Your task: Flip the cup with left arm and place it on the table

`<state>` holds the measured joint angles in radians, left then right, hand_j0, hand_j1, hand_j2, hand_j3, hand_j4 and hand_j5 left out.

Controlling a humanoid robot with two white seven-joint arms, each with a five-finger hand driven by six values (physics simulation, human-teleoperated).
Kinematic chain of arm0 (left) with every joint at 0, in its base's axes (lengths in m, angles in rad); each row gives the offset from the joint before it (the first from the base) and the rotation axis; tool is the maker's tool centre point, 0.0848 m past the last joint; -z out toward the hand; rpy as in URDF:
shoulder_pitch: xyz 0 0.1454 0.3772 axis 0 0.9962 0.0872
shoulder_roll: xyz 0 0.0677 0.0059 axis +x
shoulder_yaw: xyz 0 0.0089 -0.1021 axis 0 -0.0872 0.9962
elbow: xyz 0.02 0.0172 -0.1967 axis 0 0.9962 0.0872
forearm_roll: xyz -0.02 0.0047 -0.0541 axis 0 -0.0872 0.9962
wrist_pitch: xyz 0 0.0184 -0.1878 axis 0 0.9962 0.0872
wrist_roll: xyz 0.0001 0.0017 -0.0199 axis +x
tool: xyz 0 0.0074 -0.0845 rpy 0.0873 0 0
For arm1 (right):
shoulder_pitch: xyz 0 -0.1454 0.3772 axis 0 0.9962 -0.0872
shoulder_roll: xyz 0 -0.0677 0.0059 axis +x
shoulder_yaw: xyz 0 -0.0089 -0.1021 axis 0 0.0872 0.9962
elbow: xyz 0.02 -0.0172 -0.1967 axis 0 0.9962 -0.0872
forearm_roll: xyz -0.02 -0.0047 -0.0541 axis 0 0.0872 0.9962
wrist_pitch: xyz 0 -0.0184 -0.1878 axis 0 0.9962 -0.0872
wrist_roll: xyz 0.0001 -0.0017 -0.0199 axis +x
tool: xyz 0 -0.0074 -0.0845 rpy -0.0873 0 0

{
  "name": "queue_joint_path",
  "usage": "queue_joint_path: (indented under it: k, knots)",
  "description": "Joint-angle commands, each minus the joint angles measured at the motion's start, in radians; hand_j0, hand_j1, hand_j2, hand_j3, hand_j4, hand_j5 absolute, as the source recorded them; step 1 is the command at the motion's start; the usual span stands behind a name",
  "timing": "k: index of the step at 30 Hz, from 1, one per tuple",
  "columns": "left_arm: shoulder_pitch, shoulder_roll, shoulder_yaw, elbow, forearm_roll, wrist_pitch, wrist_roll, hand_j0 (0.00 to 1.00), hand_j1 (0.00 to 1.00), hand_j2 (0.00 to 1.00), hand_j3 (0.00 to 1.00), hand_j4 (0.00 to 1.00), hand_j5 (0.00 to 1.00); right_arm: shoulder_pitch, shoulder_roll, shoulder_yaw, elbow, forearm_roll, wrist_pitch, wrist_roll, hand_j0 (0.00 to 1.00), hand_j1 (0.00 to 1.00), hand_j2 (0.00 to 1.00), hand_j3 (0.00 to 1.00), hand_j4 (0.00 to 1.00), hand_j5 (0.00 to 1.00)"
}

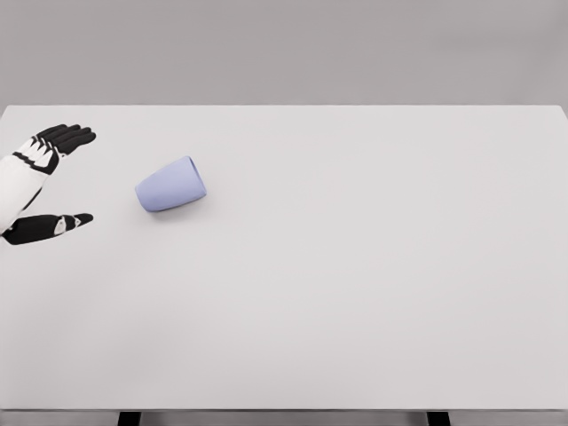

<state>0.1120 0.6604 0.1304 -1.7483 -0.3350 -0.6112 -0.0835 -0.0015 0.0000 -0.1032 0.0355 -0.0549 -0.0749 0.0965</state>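
Right of open left hand point(40, 182), apart: cup point(171, 185) on side.

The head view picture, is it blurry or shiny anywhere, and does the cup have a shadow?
Head view: sharp all over, soft even light, no glare on the white table; the pale blue plastic cup lying on its side casts only a faint shadow beneath it; the open black-and-white left hand throws almost none.

A wide, pale grey counter point(355, 293) is stretching out ahead of me, filling most of my view. Beyond its far edge a plain grey wall point(284, 49) is rising, evenly lit. Two dark legs point(130, 418) are showing under its near edge.
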Motion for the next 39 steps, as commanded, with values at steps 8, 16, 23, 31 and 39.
queue_joint_path:
  k: [8, 16, 23, 31, 39]
  knots:
    - [0.0, -0.002, -0.002, 0.001, 0.005, 0.0, 0.001, 1.0, 1.0, 1.0, 1.0, 1.0, 1.0, 0.0, 0.0, 0.0, 0.004, 0.003, 0.001, 0.0, 1.0, 1.0, 1.0, 1.0, 1.0, 1.0]
    - [-0.029, -0.074, 0.001, 0.006, -0.002, 0.0, -0.002, 1.0, 1.0, 1.0, 1.0, 1.0, 1.0, 0.0, 0.0, 0.0, 0.004, 0.003, 0.001, 0.0, 1.0, 1.0, 1.0, 1.0, 1.0, 1.0]
    - [-0.284, -0.07, -0.018, 0.001, 0.192, 0.089, -0.527, 1.0, 1.0, 1.0, 1.0, 1.0, 1.0, 0.0, 0.0, 0.0, 0.004, 0.003, 0.001, 0.0, 1.0, 1.0, 1.0, 1.0, 1.0, 1.0]
    - [-0.466, -0.1, -0.199, -0.002, 0.197, 0.988, -0.527, 1.0, 1.0, 1.0, 1.0, 1.0, 1.0, 0.0, 0.0, 0.0, 0.004, 0.003, 0.001, 0.0, 1.0, 1.0, 1.0, 1.0, 1.0, 1.0]
    - [-0.538, -0.15, -0.295, -0.016, 0.168, 1.222, -0.527, 1.0, 1.0, 1.0, 1.0, 1.0, 1.0, 0.0, 0.0, 0.0, 0.004, 0.003, 0.001, 0.0, 1.0, 1.0, 1.0, 1.0, 1.0, 1.0]
